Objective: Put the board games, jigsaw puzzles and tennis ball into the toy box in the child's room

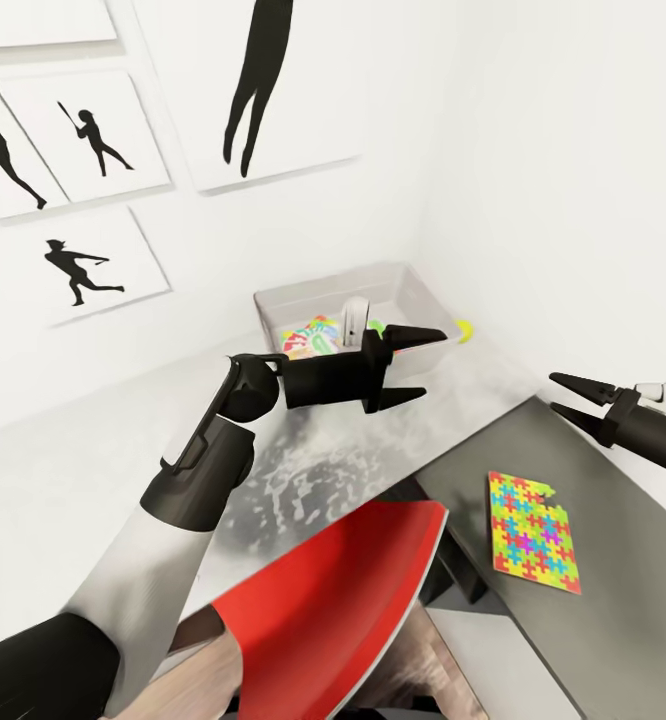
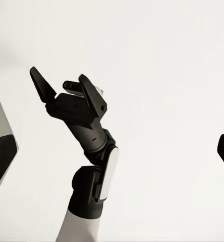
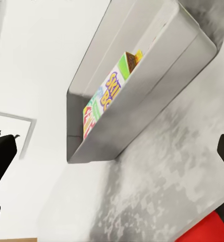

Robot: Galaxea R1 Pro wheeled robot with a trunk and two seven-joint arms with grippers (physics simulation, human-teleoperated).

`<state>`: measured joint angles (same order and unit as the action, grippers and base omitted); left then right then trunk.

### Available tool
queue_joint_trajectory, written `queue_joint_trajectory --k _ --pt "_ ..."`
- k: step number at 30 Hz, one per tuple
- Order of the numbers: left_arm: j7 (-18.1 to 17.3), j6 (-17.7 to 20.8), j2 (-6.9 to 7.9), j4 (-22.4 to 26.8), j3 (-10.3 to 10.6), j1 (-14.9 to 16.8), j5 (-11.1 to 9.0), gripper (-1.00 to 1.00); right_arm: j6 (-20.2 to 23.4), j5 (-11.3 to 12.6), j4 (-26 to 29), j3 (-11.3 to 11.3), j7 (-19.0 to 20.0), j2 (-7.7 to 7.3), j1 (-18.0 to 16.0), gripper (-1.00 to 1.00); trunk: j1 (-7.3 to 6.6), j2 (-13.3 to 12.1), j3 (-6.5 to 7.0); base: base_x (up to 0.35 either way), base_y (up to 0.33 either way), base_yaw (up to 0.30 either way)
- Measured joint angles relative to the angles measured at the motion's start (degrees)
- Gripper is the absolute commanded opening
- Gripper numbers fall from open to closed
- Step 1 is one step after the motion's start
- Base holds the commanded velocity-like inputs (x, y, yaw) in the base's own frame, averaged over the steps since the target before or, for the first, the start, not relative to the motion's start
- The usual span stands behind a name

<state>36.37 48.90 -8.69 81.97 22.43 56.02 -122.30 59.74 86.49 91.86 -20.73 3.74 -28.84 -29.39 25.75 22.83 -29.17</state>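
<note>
**Both grippers free above the desk corner; toy box partly filled**

Head view. The toy box (image 1: 273,305), a shallow light-grey bin with sloping walls and rounded corners, sits on the mottled light-grey top of the table (image 1: 93,470) in the corner of the white walls. Inside it lies a flat printed board game (image 1: 308,338) in yellow, green and red. A small yellow-green object (image 1: 464,328) shows at the box's 3 o'clock corner; its shape cannot be told.

The left gripper (image 1: 420,365), matt black with tapered pointed fingers, hovers at the near rim of the box, spread wide and holding nothing. The right gripper (image 1: 563,394), at 3 o'clock of the picture, has its two black fingers apart and bare.

One jigsaw puzzle (image 1: 533,532), a thin rectangular board of interlocking pink, yellow, green, blue and orange pieces, lies flat on the lower dark-grey section (image 1: 613,620) at 4 o'clock. The glossy red seat of a chair (image 1: 343,590) occupies 6 o'clock. Black baseball-player silhouette pictures (image 1: 83,145) hang at 10 o'clock.

Right wrist view. The smooth grey outer wall of the toy box (image 3: 157,75) and the board game (image 3: 109,96), lettered and multicoloured, leaning within it.

Left wrist view. The right gripper (image 2: 66,93) against a plain white wall, fingers splayed.
</note>
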Motion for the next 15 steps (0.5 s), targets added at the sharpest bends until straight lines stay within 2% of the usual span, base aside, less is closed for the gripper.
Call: queue_joint_trajectory --k 10,15 --pt "-0.1 0.4 0.11 0.0 -0.1 -0.7 0.0 1.0 0.0 0.0 0.0 0.0 0.0 0.11 0.0 1.0 0.0 0.0 0.84 -0.001 0.0 -0.184" --pt "-0.3 0.5 0.96 0.0 -0.1 -0.8 0.0 1.0 0.0 0.0 0.0 0.1 0.0 0.17 0.0 1.0 0.0 0.0 1.25 0.0 0.0 -0.198"
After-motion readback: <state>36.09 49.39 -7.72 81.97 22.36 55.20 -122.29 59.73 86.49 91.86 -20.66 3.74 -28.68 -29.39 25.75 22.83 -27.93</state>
